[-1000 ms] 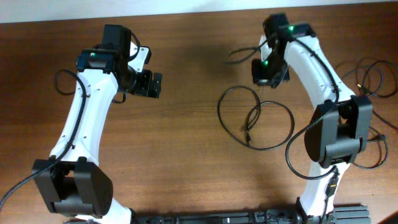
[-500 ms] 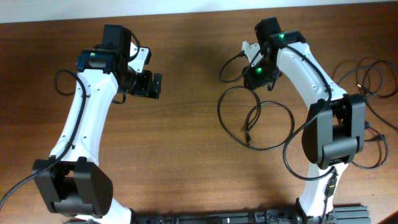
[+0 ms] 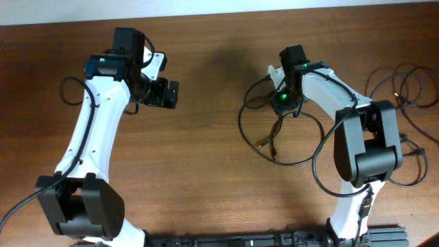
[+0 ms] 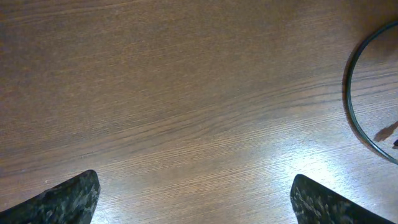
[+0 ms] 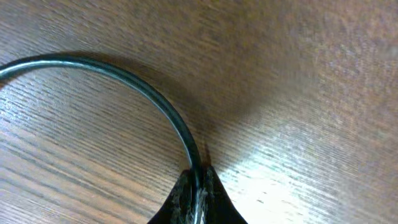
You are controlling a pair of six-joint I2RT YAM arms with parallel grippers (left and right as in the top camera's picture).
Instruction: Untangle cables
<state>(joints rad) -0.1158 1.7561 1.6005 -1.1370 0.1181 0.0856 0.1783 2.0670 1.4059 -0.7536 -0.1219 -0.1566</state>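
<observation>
Thin black cables (image 3: 288,140) lie in loose loops on the wooden table right of centre, with a small plug end (image 3: 263,143) near the loop's left side. My right gripper (image 3: 280,103) is shut on one cable; in the right wrist view the cable (image 5: 130,81) arcs out from between the closed fingertips (image 5: 217,199), just above the wood. My left gripper (image 3: 168,94) is open and empty over bare wood at the left; its fingertips (image 4: 68,196) stand wide apart. An arc of cable (image 4: 354,106) shows at the right edge of the left wrist view.
Another bunch of thin black cables (image 3: 405,86) lies at the table's right edge. A small cable loop (image 3: 70,89) sits by the left arm. A pale wall strip (image 3: 206,7) runs along the table's far edge.
My right gripper has moved down toward the table with the cable, dragging its loops and reshaping them. The left arm has not moved.
</observation>
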